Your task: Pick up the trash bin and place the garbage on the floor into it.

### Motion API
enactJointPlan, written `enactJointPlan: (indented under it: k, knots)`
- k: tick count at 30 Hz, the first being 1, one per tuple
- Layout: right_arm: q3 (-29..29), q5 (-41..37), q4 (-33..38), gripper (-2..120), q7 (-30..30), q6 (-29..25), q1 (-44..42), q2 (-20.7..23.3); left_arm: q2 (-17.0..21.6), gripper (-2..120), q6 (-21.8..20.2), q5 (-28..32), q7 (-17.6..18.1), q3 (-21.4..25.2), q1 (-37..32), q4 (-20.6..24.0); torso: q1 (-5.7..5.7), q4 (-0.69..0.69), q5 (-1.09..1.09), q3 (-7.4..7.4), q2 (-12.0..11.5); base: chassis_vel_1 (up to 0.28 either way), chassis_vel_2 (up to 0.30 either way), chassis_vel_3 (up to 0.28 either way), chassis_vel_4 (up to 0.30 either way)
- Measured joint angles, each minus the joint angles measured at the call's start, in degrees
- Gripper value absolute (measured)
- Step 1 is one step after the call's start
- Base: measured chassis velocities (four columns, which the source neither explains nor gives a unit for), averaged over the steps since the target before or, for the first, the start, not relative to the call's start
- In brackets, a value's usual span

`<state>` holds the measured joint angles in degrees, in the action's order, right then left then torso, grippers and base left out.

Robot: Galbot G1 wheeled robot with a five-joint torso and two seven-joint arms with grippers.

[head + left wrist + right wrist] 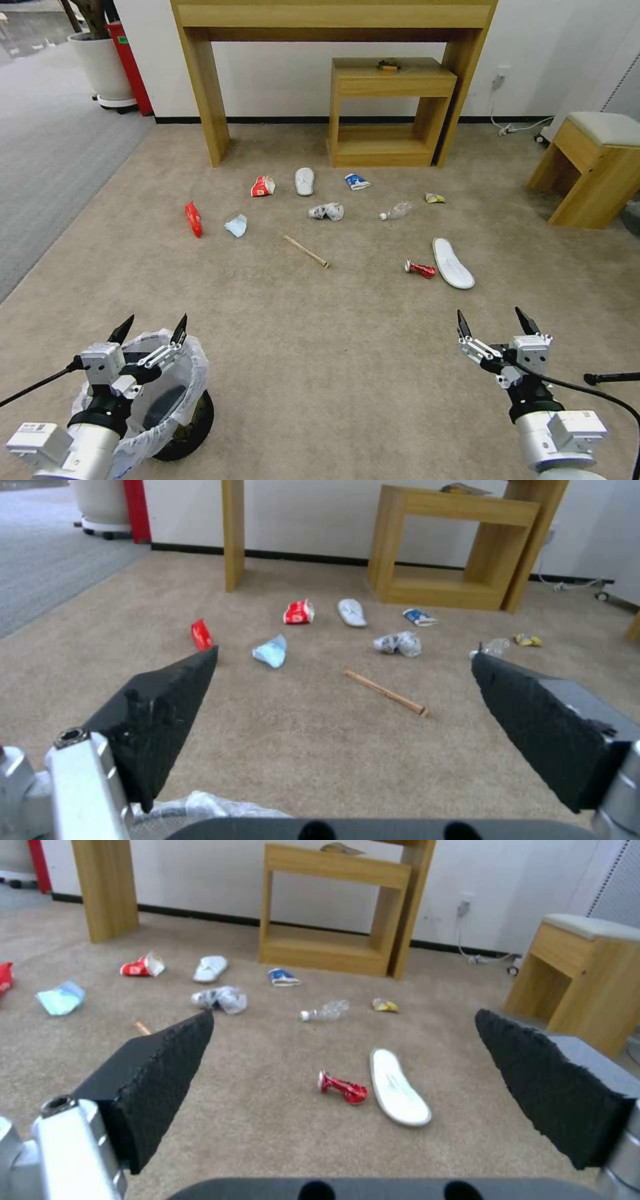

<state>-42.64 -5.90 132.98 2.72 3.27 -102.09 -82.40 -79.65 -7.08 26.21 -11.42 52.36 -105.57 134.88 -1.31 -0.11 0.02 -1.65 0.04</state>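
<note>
both grippers spread wide, holding nothing. left gripper [150, 330] hovered over trash bin [175, 407] near left. right gripper [495, 322] hung near right. garbage [305, 251] scattered ahead on floor [320, 347].

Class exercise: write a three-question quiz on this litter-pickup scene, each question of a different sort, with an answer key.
1. True or false: the left gripper holds the trash bin.
2. Which item lies right beside the nearer white slipper? A) blue mask B) crushed red can C) wooden stick
3. Fill in: both grippers' fingers are ____.

Key: 1 false, it is open above the bin's bag-lined rim. 2 B. 3 open; the right gripper hovers over bare carpet.
</note>
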Motion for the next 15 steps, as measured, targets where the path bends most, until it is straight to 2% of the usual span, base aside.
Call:
enactJointPlan:
  k: [15]
  knots:
    - [-0.07,-0.35,0.14,100,-0.30,0.58,0.16,0.47,1.36,100,-1.22,1.19,0.16,1.63,0.00,-1.02,0.00,0.00,0.00,0.00,0.00,0.000,0.000,0.000,0.000]
